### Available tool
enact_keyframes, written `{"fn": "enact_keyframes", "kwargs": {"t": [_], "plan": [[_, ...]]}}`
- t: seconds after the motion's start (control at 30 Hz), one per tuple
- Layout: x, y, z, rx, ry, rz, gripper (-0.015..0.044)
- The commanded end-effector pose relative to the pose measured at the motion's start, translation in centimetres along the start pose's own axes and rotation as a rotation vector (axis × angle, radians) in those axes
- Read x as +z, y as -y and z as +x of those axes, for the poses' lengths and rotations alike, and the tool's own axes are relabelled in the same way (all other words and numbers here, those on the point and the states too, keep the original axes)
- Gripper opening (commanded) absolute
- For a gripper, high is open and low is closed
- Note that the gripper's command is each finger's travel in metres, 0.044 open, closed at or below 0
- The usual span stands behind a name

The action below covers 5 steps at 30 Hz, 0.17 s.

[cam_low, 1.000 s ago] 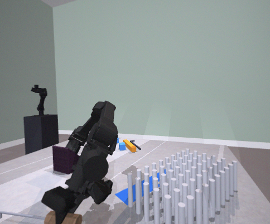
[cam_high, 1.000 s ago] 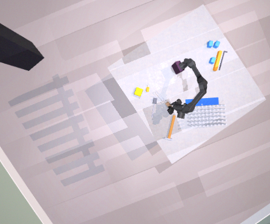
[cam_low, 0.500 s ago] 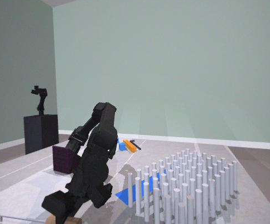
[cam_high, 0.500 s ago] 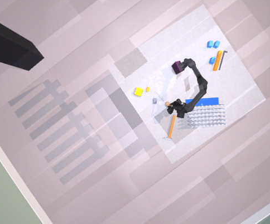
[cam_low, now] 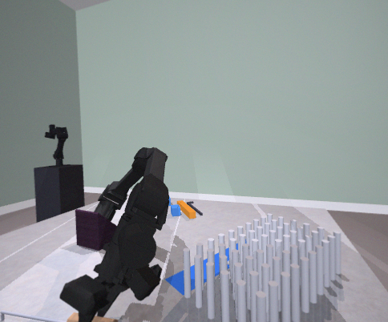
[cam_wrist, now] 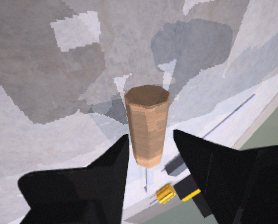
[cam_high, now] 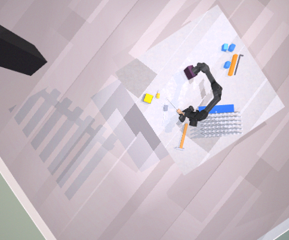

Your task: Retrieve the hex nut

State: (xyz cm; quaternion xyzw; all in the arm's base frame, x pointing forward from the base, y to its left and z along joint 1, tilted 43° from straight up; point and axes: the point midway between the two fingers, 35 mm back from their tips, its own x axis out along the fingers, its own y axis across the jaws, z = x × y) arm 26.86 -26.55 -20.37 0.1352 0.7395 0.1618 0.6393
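My gripper (cam_high: 182,113) (cam_wrist: 151,135) is open. Its fingers stand on either side of the hook tool's wooden handle (cam_high: 179,111) (cam_wrist: 148,120), with a gap visible at each side in the wrist view. The tool's thin metal rod (cam_high: 172,104) (cam_low: 31,316) points away from the spacers. Whether the handle rests on the table is unclear. The metal spacers (cam_high: 223,124) (cam_low: 305,286) stand upright in rows. The blue taped strip (cam_high: 224,107) (cam_low: 176,280) runs along their front. A tiny pale spot shows at the strip's lower edge; I cannot tell whether it is the nut.
A hammer (cam_high: 183,135) lies beside the gripper. A yellow block (cam_high: 148,98), a small orange piece (cam_high: 157,95) and a grey block (cam_high: 165,108) lie left. Blue blocks, an orange bar (cam_high: 233,64) and a black hex key (cam_high: 237,65) lie far right. The arm rises from a purple base (cam_high: 189,72).
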Motion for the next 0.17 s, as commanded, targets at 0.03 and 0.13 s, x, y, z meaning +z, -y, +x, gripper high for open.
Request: {"fn": "enact_keyframes", "kwargs": {"t": [0.03, 0.13], "plan": [[0.01, 0.03, -0.05, -0.001, 0.000, 0.000, 0.0367], [0.01, 0.03, -0.05, -0.001, 0.000, 0.000, 0.0440]]}}
